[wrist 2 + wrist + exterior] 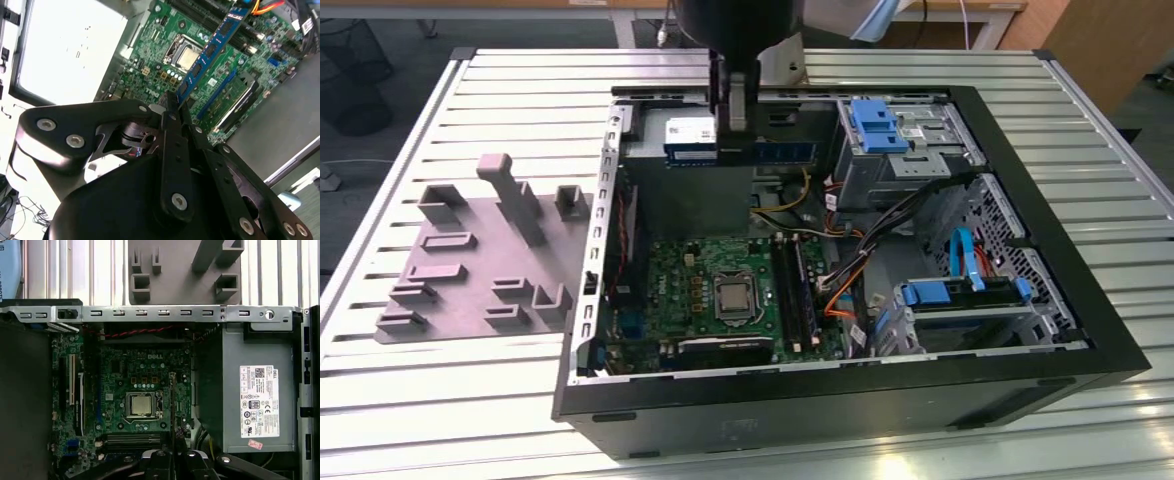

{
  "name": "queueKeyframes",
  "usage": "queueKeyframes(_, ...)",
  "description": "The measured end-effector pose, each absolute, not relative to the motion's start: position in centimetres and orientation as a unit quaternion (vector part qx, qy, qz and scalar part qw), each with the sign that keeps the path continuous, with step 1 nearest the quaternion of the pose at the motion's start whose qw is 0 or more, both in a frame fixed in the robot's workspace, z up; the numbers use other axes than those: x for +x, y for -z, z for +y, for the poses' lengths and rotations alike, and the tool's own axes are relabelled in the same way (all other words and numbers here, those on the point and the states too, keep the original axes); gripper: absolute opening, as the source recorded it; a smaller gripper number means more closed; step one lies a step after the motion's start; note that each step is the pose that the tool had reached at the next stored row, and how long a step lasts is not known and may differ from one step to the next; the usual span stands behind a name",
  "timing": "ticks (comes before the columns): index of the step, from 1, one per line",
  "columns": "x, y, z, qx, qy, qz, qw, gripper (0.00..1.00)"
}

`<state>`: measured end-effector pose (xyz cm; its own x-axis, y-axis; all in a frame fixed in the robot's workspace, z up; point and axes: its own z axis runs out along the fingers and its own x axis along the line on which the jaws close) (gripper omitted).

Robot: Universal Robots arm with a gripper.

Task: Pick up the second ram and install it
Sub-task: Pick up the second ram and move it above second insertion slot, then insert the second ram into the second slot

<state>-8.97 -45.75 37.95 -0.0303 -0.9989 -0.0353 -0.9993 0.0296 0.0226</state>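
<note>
The second ram [781, 151] is a long blue board with dark chips, held level above the back of the open computer case [854, 400]. My gripper [739, 138] is shut on it near its middle. In the second wrist view the black fingers [172, 130] pinch the second ram [210, 50], which reaches out over the green motherboard [165, 55]. In the first wrist view the stick shows edge-on as a thin line [173, 405] above the board, near the processor socket [141, 405]. The long black memory slots [794, 285] lie below, beside the socket [734, 300].
A silver power supply [250, 390] fills one corner of the case. Drive cages with blue tabs [887, 125] and orange and blue cables [847, 285] crowd the exterior view's right. A grey fixture plate with blocks [480, 260] lies on the slatted table [400, 400] at the left.
</note>
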Motion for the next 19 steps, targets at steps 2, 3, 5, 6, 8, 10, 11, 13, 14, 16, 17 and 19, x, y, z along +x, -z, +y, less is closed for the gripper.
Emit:
queueKeyframes(2, -8.4, -37.9, -45.8, -0.696, -0.020, 0.718, 0.005, 0.14)
queueKeyframes(3, -8.1, -37.9, -45.8, -0.696, -0.020, 0.718, 0.005, 0.14)
queueKeyframes(5, -7.5, -37.9, -45.8, -0.696, -0.020, 0.718, 0.005, 0.14)
queueKeyframes(6, -7.1, -37.9, -45.8, -0.696, -0.020, 0.718, 0.005, 0.14)
queueKeyframes(8, -6.5, -37.9, -45.8, -0.696, -0.020, 0.718, 0.005, 0.14)
queueKeyframes(10, -5.9, -37.9, -45.7, -0.696, -0.020, 0.718, 0.005, 0.14)
queueKeyframes(11, -5.6, -37.9, -45.7, -0.696, -0.020, 0.718, 0.005, 0.14)
queueKeyframes(13, -5.3, -37.9, -45.7, -0.696, -0.020, 0.718, 0.005, 0.14)
queueKeyframes(14, -5.3, -37.9, -45.7, -0.696, -0.020, 0.718, 0.005, 0.14)
queueKeyframes(16, -5.2, -37.9, -45.7, -0.696, -0.020, 0.718, 0.005, 0.14)
queueKeyframes(17, -5.1, -37.9, -45.7, -0.696, -0.020, 0.718, 0.005, 0.14)
queueKeyframes(19, -5.1, -37.9, -45.7, -0.696, -0.020, 0.718, 0.005, 0.14)
